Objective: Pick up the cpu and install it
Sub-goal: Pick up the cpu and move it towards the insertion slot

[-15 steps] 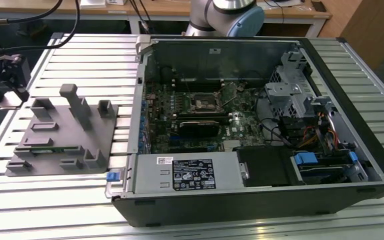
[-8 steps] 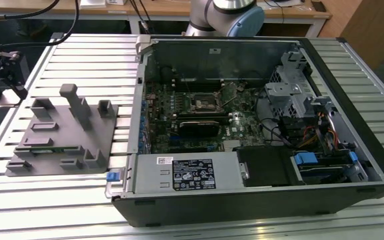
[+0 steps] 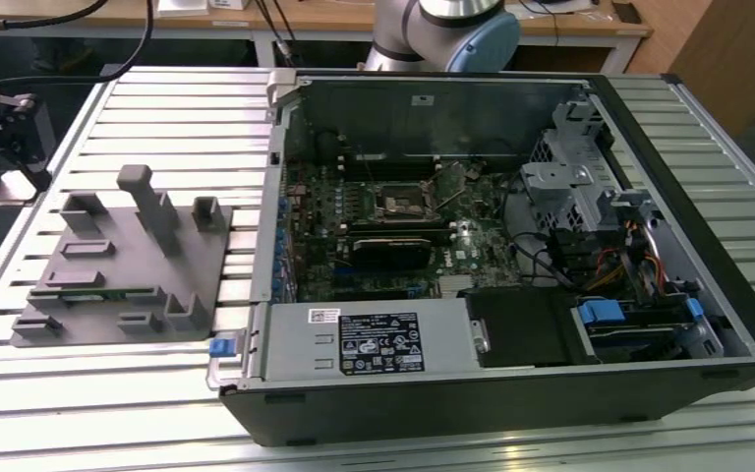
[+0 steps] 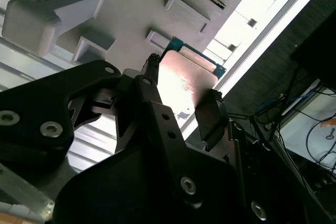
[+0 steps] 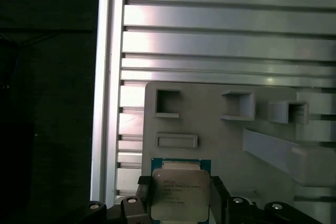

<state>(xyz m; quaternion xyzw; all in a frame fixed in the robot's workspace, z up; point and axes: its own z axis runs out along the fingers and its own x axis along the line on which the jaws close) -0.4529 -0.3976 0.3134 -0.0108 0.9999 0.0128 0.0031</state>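
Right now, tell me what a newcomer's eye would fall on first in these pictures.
First, the big open computer case on the exterior view's right, its circuit board laid bare. Beside it, on the exterior view's left, a grey fixture with upright blocks sits on the slatted metal table. In both wrist views the gripper clasps the cpu by two sides, over that fixture.

Slatted table (image 3: 89,393) with grey fixture (image 3: 129,265), computer case (image 3: 509,403)
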